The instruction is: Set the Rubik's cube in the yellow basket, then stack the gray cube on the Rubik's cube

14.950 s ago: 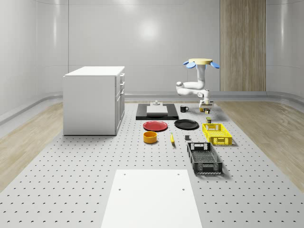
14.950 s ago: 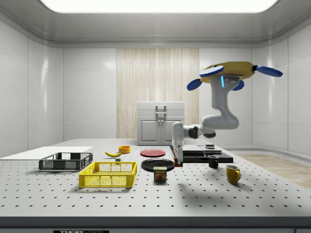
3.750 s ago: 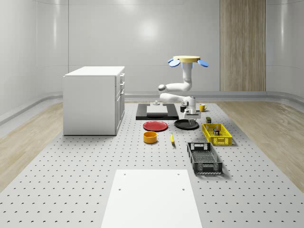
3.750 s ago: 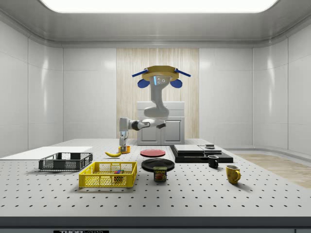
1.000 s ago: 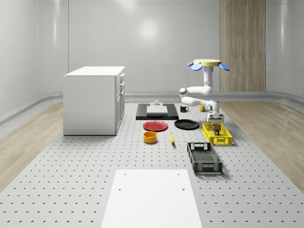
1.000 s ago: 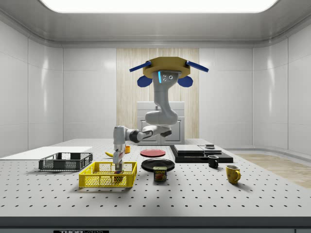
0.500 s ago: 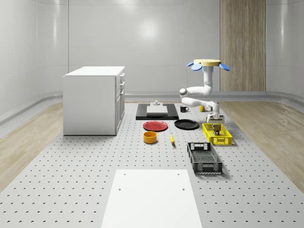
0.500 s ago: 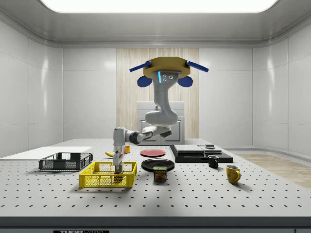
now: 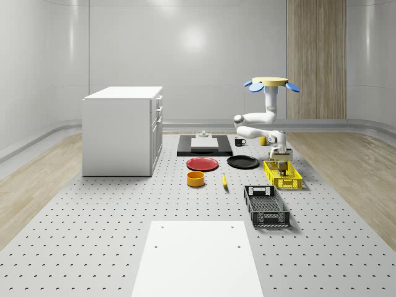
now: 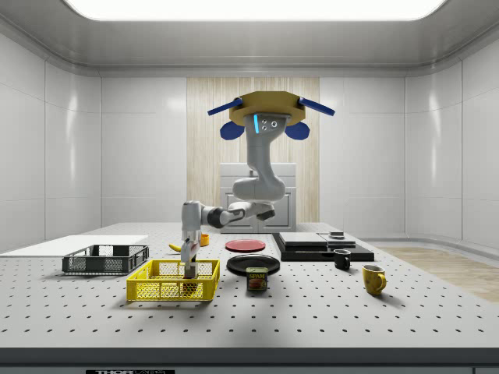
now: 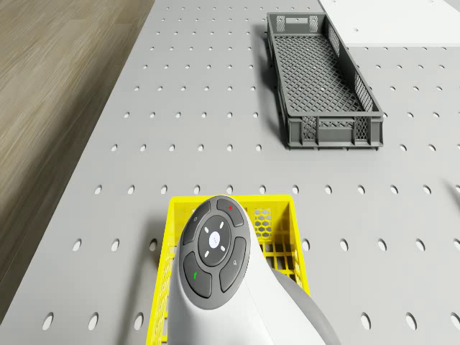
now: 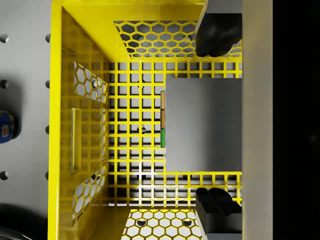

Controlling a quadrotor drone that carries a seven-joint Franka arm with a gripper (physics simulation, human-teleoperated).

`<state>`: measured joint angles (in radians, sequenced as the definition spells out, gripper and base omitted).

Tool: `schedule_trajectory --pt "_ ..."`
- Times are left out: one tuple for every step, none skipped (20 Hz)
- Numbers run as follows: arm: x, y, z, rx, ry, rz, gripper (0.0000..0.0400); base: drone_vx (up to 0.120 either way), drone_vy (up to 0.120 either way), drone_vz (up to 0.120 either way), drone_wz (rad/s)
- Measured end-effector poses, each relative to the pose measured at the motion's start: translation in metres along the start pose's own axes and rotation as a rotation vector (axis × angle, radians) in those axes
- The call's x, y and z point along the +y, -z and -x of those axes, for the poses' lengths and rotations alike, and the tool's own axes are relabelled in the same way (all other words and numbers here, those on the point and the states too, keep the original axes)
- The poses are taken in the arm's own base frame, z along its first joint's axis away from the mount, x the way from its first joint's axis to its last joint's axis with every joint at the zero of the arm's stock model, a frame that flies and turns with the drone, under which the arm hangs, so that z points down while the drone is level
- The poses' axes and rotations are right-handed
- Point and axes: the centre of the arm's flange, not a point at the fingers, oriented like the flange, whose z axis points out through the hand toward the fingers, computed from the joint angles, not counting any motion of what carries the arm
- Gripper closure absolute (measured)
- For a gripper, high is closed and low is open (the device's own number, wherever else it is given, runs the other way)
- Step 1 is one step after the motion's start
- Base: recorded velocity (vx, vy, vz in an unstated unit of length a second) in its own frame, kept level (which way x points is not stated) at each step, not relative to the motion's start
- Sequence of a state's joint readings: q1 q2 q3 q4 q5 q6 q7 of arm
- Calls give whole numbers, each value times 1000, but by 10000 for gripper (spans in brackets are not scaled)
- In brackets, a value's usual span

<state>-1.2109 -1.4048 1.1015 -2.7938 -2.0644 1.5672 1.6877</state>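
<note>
Our drone (image 9: 270, 82) hovers near basket (image 12: 90, 130); gripper (image 12: 216, 122) above it, fingers (image 12: 217, 35) spread wide, empty, w/ gray cube (image 12: 202, 122) on Rubik's (image 12: 162, 120) between them.

light: bright, even, from ceiling panel (image 10: 249, 8) in side view | glare: soft hotspot on back wall (image 9: 195, 40), faint sheen on floor | shadows: soft, faint on table (image 10: 327, 312) — darker mesh shadows inside yellow basket (image 12: 85, 125) in wrist view | focus: crisp throughout, no blur, no edge distortion
</note>
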Motion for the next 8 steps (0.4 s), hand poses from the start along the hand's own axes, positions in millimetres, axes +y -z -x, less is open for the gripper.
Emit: schedule_trajectory --pt "0 3 0 0 0 0 7 0 0 0 0" --pt "0 5 0 0 0 0 6 0 0 0 0" --pt "0 7 0 0 0 0 5 0 0 0 0" --pt "0 8 0 0 0 0 4 0 0 0 0" --pt "0 9 0 0 0 0 3 0 0 0 0" --pt "0 10 0 0 0 0 2 0 0 0 0" --pt "0 11 0 0 0 0 2 0 0 0 0" --pt "0 11 0 0 0 0 2 0 0 0 0"
